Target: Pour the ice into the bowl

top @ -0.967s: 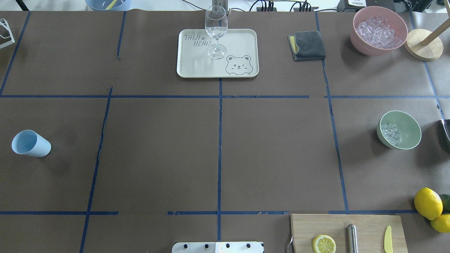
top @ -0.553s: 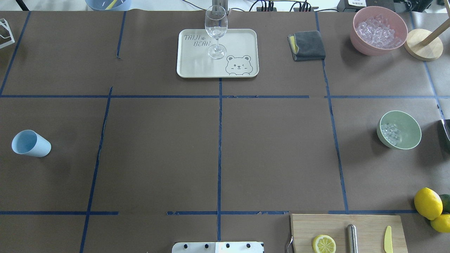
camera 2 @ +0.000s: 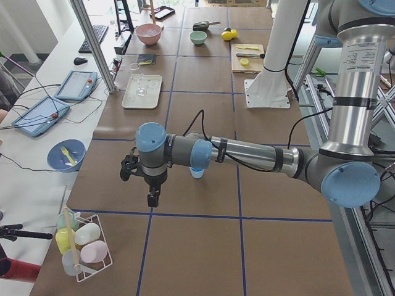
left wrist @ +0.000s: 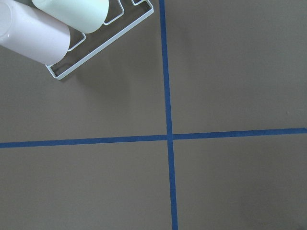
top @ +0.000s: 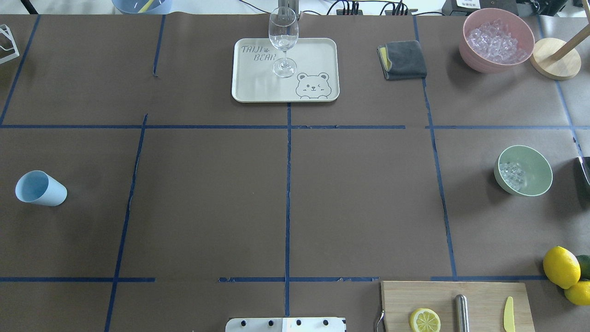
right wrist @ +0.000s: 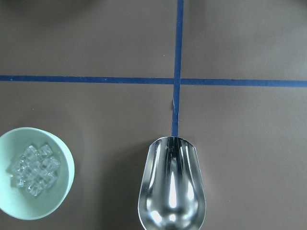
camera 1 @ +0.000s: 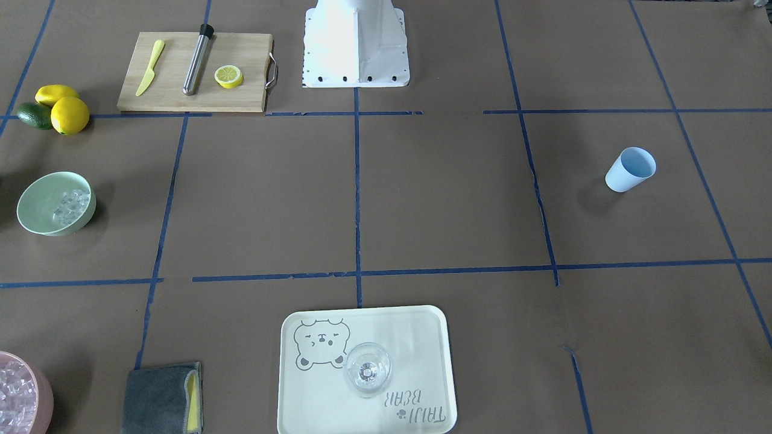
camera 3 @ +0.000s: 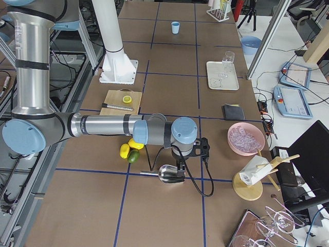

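Note:
The pale green bowl (top: 537,161) stands at the table's right side, with the ice (top: 511,175) heaped inside it. Both show in the front view as bowl (camera 1: 36,205) and ice (camera 1: 69,205). In the right wrist view the bowl (right wrist: 67,163) with ice (right wrist: 33,170) is lower left, and an empty steel scoop (right wrist: 172,191) lies beside it. My right gripper (camera 3: 181,164) hangs just over that scoop (camera 3: 171,174); I cannot tell whether it is open or shut. My left gripper (camera 2: 151,197) points down over bare table near the left end, state unclear.
A light blue cup (top: 40,188) stands at the left. Along the far edge are a cream tray (top: 313,55) with a wine glass (top: 283,41), a grey cloth (top: 403,60) and a pink tub (top: 474,55) of ice. A cutting board (top: 479,295) and lemons (top: 561,266) sit at the near right. A wire cup rack (left wrist: 96,52) is by the left gripper.

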{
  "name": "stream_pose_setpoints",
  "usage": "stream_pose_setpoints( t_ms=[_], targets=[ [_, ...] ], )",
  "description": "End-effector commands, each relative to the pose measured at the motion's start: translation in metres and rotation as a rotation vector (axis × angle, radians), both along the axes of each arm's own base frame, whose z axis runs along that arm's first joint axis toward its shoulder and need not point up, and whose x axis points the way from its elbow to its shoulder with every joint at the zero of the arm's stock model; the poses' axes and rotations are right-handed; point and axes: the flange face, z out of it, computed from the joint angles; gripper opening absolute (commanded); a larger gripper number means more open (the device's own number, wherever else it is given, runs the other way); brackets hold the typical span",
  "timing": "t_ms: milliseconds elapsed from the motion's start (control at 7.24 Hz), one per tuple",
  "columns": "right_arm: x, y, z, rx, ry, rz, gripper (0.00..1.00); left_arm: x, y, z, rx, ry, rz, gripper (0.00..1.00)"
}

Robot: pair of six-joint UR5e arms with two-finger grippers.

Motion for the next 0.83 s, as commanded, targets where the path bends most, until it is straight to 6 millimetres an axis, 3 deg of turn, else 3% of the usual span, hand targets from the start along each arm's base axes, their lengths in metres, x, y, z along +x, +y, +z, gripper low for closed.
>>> stream_pose_setpoints(
  t_ms=[0, 691],
  targets=[
    [0.0001, 0.0065, 0.0082, -0.016, -0.002, 0.000, 1.00, 0.0020, 0.0071, 0.0201, -0.037, 0.029, 0.005, 1.00],
    [0.0018, 0.0126, 0.0142, -0.026, 0.006, 0.002, 1.00, 0.0028, 0.0059, 0.0285, -0.038, 0.029, 0.005, 1.00]
  ],
)
